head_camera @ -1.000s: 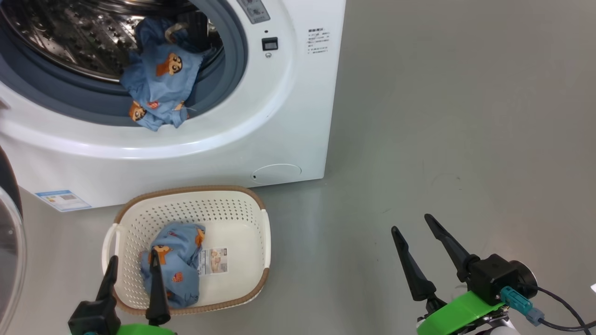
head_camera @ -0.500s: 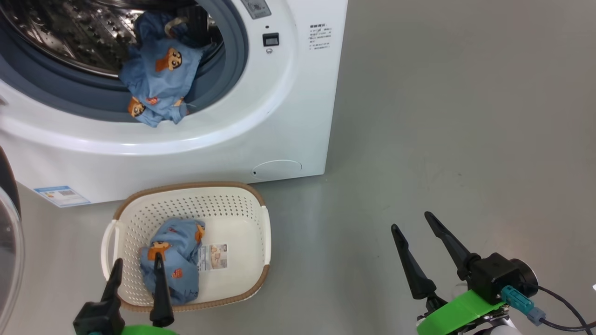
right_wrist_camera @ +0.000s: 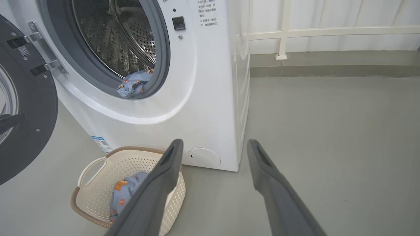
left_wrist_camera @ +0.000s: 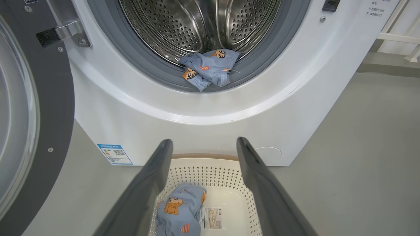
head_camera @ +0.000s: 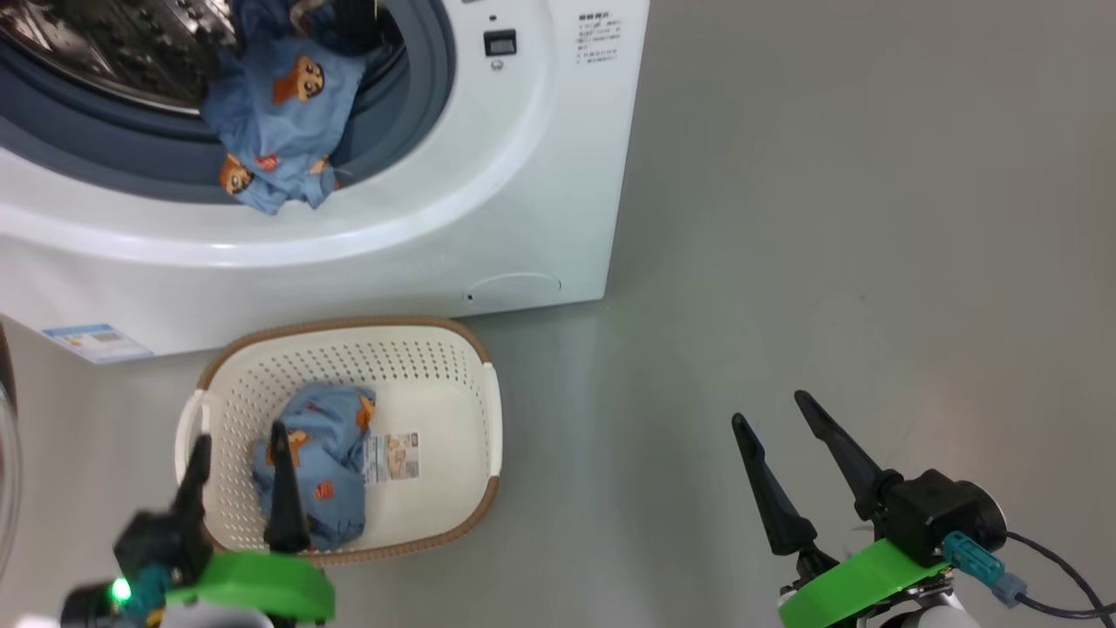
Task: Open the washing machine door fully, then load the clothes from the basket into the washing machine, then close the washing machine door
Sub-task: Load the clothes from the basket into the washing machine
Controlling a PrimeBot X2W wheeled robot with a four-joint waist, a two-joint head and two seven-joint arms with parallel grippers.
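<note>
My left gripper (head_camera: 238, 436) hangs at 7 o'clock over the basket's (head_camera: 453, 410) near edge, fingers spread wide and empty. One bundle (head_camera: 314, 462) lies in the basket's left half, beside the label (head_camera: 394, 458). The other bundle (head_camera: 270, 122) sits at 11 o'clock on the washer's (head_camera: 523, 174) gasket (head_camera: 410, 113), draped at the drum's (left_wrist_camera: 197, 23) mouth. The door (left_wrist_camera: 55, 98) stands open at 9. My right gripper (head_camera: 770, 408) is wide and empty at 5, over the floor (head_camera: 872, 218).
</note>
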